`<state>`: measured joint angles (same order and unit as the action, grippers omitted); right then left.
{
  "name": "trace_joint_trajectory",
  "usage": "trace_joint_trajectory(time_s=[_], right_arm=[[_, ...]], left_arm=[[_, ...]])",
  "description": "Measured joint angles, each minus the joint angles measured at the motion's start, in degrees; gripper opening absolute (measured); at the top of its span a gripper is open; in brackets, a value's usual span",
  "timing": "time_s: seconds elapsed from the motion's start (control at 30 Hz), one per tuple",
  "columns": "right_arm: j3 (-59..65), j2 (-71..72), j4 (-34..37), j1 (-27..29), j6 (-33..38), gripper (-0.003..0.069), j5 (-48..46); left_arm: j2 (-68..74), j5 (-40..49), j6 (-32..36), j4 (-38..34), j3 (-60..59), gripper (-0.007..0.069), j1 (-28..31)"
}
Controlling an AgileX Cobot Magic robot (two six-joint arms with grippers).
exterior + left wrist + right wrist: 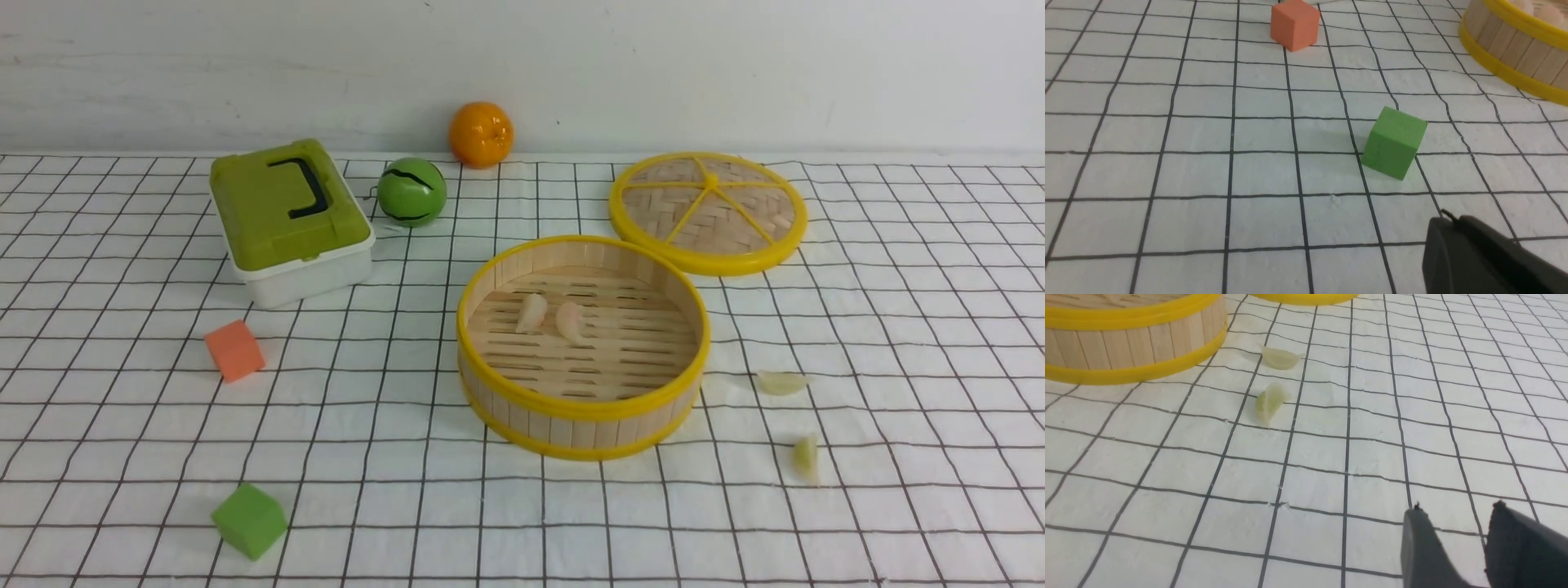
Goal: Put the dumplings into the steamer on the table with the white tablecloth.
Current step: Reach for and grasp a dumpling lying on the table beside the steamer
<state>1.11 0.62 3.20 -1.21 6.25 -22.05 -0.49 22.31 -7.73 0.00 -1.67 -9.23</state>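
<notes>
The steamer [584, 412] stands mid-table on the white tablecloth [898, 327] with two pale pink dumplings [532, 312] [571, 321] on its slatted floor. Two yellow-green dumplings [781, 382] [807, 457] lie on the cloth to its right; they also show in the right wrist view [1278, 358] [1267, 403], beside the steamer wall [1131, 343]. My right gripper [1457, 510] is open and empty, well short of them. My left gripper [1447, 220] is shut and empty near the green cube; the steamer's wall [1515, 49] shows at that view's edge. Neither gripper shows in the front view.
The steamer's flat woven lid [708, 211] lies behind it to the right. A green-lidded box [287, 219], a green ball [411, 192] and an orange [481, 134] stand at the back left. An orange cube [234, 349] and a green cube [249, 519] lie front left.
</notes>
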Motion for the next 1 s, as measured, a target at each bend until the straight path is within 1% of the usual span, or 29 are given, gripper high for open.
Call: trace_joint_trajectory(time_s=[0.67,0.8,0.83,0.87,0.9,1.0], right_arm=[[0.00,0.00,-0.48,0.00,0.00,0.0240,0.00],[0.14,0.00,-2.11,0.00,0.00,0.0240,1.69],[0.49,0.00,-2.12,0.00,0.00,0.0240,4.96],[0.49,0.00,-2.12,0.00,0.00,0.0240,5.50],[0.54,0.00,-2.12,0.00,0.00,0.0240,11.32],[0.54,0.00,-2.12,0.00,0.00,0.0240,24.53]], left_arm=[[0.00,0.00,0.44,0.00,0.00,-0.0005,0.00],[0.00,0.00,0.44,0.00,0.00,-0.0001,0.00],[0.00,0.00,0.44,0.00,0.00,0.0000,0.00],[0.00,0.00,0.44,0.00,0.00,0.0000,0.00],[0.00,0.00,0.44,0.00,0.00,0.0001,0.00],[0.00,0.00,0.44,0.00,0.00,0.0003,0.00]])
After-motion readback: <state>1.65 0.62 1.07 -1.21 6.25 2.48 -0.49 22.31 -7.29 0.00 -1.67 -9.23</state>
